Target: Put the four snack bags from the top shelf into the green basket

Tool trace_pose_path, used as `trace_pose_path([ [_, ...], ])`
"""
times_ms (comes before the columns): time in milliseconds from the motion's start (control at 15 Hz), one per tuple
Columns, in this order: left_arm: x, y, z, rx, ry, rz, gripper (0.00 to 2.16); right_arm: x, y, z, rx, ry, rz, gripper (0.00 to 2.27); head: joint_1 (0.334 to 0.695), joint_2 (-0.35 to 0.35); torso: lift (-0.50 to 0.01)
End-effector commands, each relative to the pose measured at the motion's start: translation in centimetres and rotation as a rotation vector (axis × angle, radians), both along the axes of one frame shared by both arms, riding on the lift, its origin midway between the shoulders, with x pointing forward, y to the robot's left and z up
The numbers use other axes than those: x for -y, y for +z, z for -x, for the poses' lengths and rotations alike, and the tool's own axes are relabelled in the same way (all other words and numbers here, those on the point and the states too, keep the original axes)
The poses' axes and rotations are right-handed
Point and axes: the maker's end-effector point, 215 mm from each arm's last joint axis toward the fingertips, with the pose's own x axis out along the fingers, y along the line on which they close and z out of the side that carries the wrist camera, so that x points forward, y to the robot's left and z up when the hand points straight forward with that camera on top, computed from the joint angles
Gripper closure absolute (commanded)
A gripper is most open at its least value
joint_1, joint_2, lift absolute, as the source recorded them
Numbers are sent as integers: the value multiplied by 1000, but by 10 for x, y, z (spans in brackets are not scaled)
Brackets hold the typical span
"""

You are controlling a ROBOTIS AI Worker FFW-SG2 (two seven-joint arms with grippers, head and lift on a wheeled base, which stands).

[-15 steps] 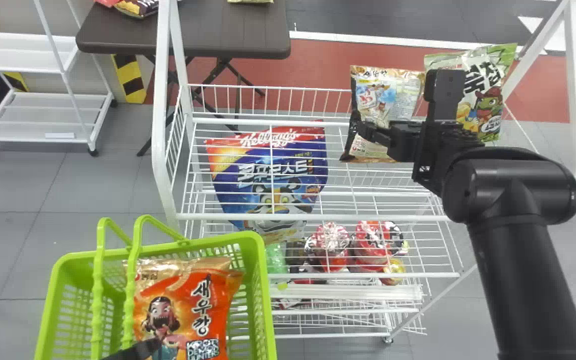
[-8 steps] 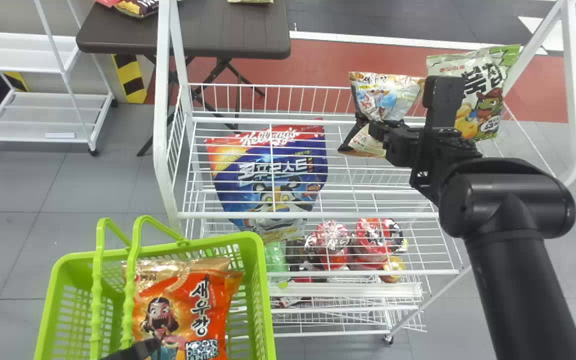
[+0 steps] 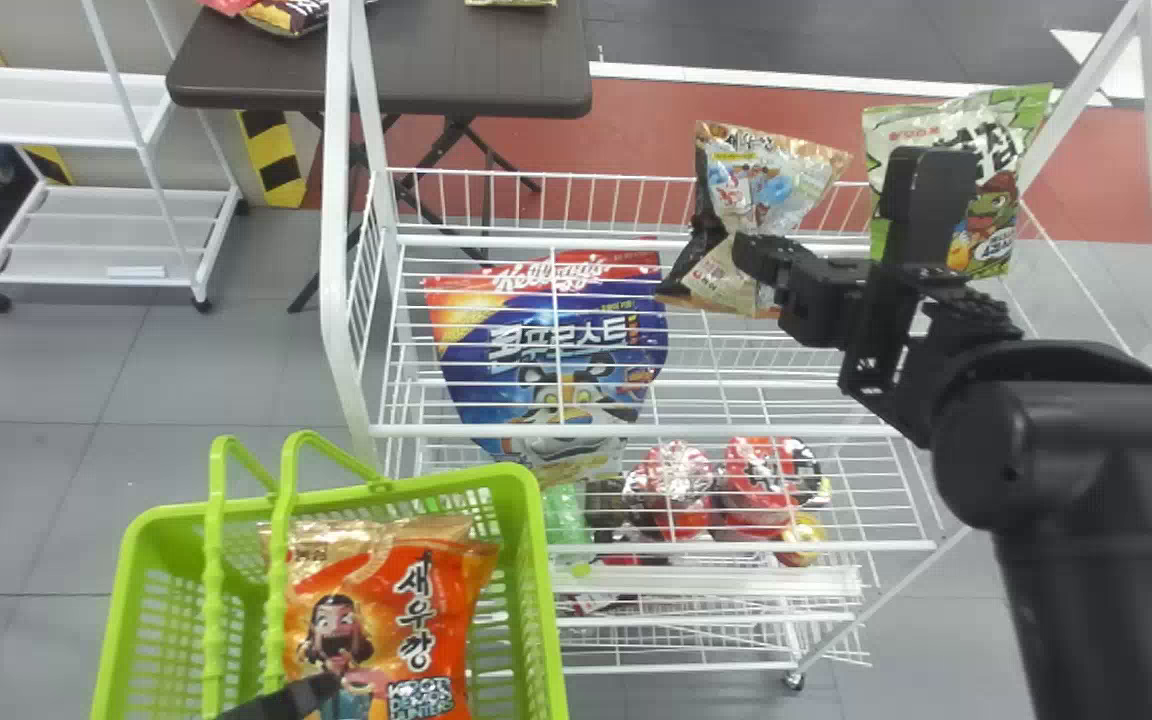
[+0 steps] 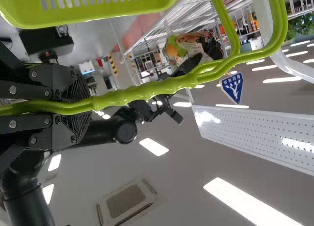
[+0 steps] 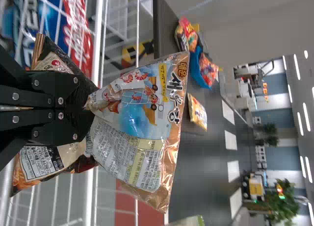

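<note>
Yes, the right hand (image 3: 758, 262) has the brown bag (image 3: 781, 180) pinched at its crumpled middle, over the right part of the top shelf (image 3: 496, 431), with the bag flaring out on both sides of the grip. The green bag (image 3: 1001, 222) is at that shelf's right end, partly behind the right hand. Down at the left, the orange bag (image 3: 426, 580) lies in the basket (image 3: 534, 510), whose handles (image 3: 279, 530) the left hand (image 3: 281, 700) clasps.
</note>
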Motion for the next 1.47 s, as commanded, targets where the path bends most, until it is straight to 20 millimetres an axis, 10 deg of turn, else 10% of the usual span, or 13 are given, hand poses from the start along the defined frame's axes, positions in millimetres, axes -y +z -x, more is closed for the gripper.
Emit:
trace_pose_path([
  [0,0,1,0,3,-2,-1,2148,-34,3,36,-49,78,-41,2253,695,-38,0],
  [667,5,2,-2,7,-12,-5,2148,-178,-5,284,-508,566,-317,2253,695,235,0],
  [933,13,4,0,1,-32,12,2148,-216,-9,305,-556,668,-389,2253,695,350,0],
  [1400,18,14,3,-3,-50,59,2148,-255,-65,286,-618,684,-381,2253,695,350,0],
])
